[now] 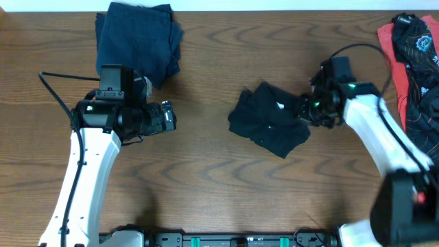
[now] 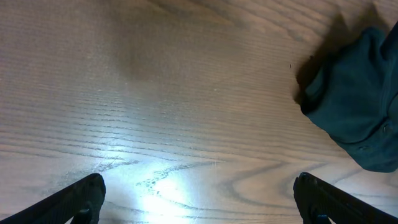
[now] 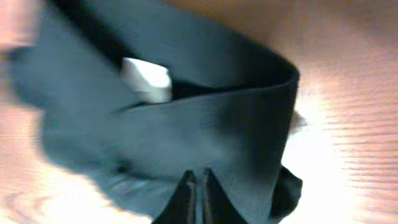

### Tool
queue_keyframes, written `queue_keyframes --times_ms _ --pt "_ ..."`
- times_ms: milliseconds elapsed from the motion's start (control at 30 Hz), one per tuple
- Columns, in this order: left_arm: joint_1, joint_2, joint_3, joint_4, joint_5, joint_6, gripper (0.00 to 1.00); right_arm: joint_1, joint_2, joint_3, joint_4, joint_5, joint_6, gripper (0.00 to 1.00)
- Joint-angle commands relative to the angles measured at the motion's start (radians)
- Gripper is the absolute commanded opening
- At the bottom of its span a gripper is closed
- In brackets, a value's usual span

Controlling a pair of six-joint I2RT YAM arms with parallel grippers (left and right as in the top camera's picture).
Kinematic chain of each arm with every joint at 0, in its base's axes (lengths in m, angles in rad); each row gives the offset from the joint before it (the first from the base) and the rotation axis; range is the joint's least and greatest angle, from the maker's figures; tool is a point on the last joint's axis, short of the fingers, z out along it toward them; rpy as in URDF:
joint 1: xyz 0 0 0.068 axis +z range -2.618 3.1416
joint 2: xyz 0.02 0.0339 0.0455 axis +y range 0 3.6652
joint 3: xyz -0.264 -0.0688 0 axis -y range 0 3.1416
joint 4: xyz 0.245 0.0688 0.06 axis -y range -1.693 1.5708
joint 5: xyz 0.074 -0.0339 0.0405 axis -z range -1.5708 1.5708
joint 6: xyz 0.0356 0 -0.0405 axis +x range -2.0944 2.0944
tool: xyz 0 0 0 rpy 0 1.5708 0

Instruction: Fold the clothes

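A crumpled black T-shirt (image 1: 267, 120) with a small white label lies at the table's middle. My right gripper (image 1: 306, 110) is at its right edge. In the right wrist view the fingers (image 3: 199, 186) are pressed together with the dark fabric (image 3: 186, 124) pinched between them, and the white label (image 3: 146, 79) shows above. A folded dark navy T-shirt (image 1: 137, 41) lies at the back left. My left gripper (image 1: 170, 116) is open and empty over bare wood (image 2: 199, 202), with the crumpled shirt (image 2: 360, 106) at the upper right of its view.
A pile of black and coral-red shirts (image 1: 415, 62) lies at the back right edge of the wooden table (image 1: 206, 185). A black cable runs from the left arm and another loops over the right arm.
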Motion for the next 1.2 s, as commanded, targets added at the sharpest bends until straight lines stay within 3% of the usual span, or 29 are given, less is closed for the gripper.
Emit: queue_keyframes --times_ms 0,133,267,500,767,1033,1167 --pt "0.004 0.004 -0.010 -0.002 -0.009 -0.005 0.98 -0.005 -0.128 0.003 0.023 -0.008 -0.002 0.09" --pt "0.003 0.011 -0.010 0.018 0.003 -0.006 0.98 0.016 -0.189 0.003 0.071 -0.027 0.028 0.01" --pt "-0.004 0.029 -0.011 0.034 0.032 -0.006 0.98 0.048 -0.162 0.001 0.153 -0.105 0.045 0.01" --pt "-0.005 0.084 -0.011 0.031 0.032 -0.006 0.98 0.118 0.044 0.001 0.441 -0.408 0.032 0.01" --pt "-0.005 0.112 -0.011 0.025 0.032 -0.006 0.98 0.142 0.328 0.002 0.829 -0.637 0.243 0.01" --pt "-0.005 0.112 -0.011 0.024 0.032 -0.006 0.98 0.125 0.554 0.002 0.934 -0.655 0.294 0.01" --pt "-0.005 0.112 -0.011 0.024 0.032 -0.006 0.98 0.087 0.585 0.002 0.937 -0.646 0.293 0.01"
